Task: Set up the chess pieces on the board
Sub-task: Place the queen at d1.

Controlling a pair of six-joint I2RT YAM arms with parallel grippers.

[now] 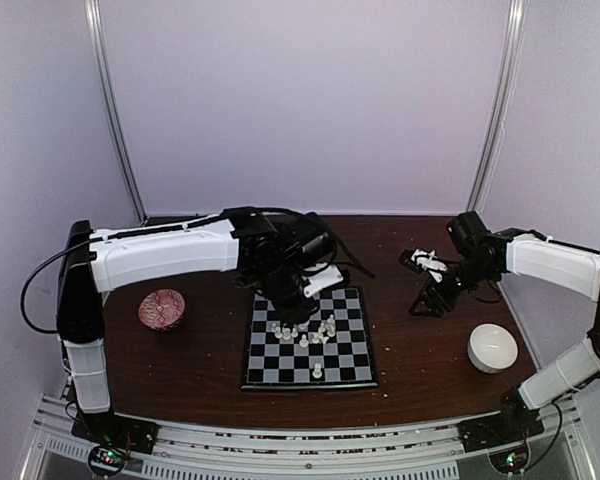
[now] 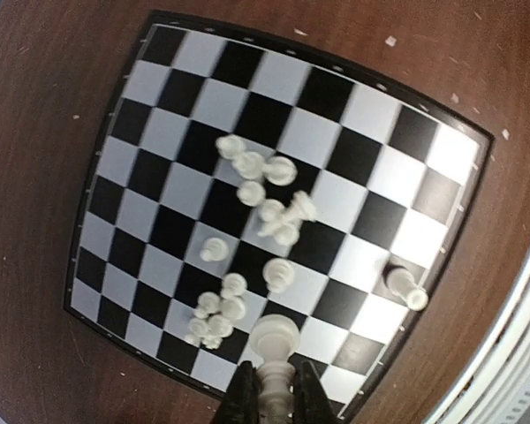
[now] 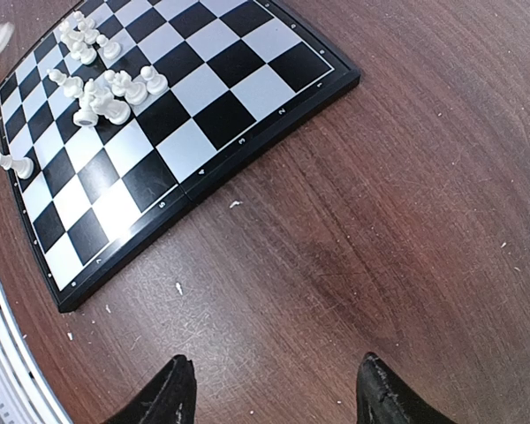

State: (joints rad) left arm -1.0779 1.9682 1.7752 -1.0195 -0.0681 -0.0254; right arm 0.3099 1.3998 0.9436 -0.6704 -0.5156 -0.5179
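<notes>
The black and white chessboard [image 1: 352, 366] lies at the table's middle and shows in the left wrist view [image 2: 181, 102] and right wrist view [image 3: 247, 88]. Several tiny cream chess pieces [image 2: 256, 190] cluster near the board's centre; some lie tipped. One piece [image 2: 405, 288] stands alone at the near edge [image 1: 318, 371]. My left gripper [image 2: 272, 389] hovers above the board's far side, shut on a cream chess piece [image 2: 274, 344]. My right gripper [image 3: 274, 389] is open and empty over bare wood to the right of the board [image 1: 427, 300].
A red patterned bowl [image 1: 162, 308] sits left of the board. A white bowl [image 1: 492, 347] sits at the right. Pale crumbs [image 3: 178, 288] dot the brown table [image 3: 406, 221]. White walls enclose the cell.
</notes>
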